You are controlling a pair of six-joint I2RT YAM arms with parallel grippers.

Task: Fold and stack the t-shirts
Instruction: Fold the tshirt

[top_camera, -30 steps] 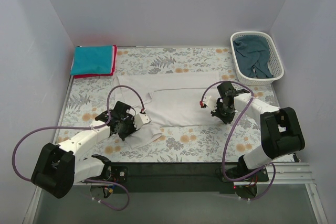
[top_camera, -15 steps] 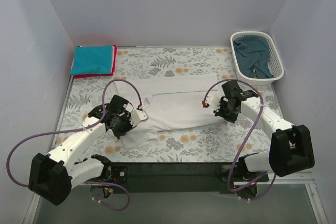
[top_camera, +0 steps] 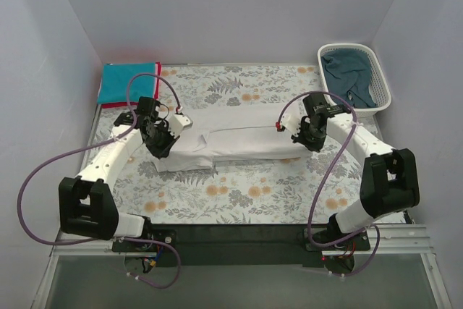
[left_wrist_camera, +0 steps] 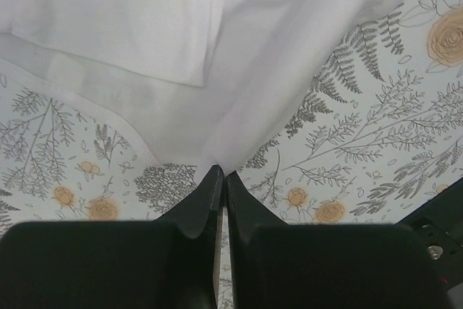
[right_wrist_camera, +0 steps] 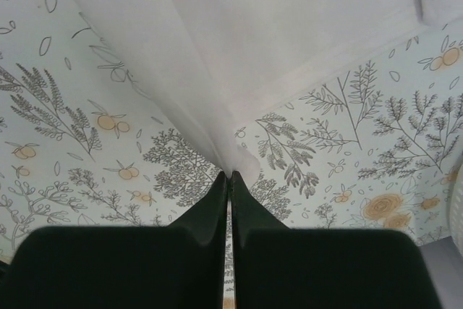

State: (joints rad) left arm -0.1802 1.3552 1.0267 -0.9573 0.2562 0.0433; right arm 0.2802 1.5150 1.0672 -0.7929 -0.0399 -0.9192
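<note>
I'm looking down at the white t-shirt (top_camera: 239, 139), lying as a long folded band across the middle of the counter on the floral tablecloth (top_camera: 246, 186). My left gripper (top_camera: 160, 142) sits at the band's left end and my right gripper (top_camera: 307, 137) at its right end, both low over the cloth.

On the left wrist feed the fingers (left_wrist_camera: 210, 193) are pressed together, pinching a peak of the white fabric (left_wrist_camera: 145, 19), which fans away from the tips. The right wrist feed shows the same: the right gripper (right_wrist_camera: 229, 176) is clamped tight on a pulled-up fold of the white shirt (right_wrist_camera: 289, 19).

In the far left corner the bright teal t-shirt (top_camera: 126, 81) lies folded on top of the red t-shirt (top_camera: 157, 85), with only a red rim peeking out. In the far right corner, the dark blue-teal t-shirt (top_camera: 351, 81) sits crumpled inside the white basket (top_camera: 347, 47).
</note>
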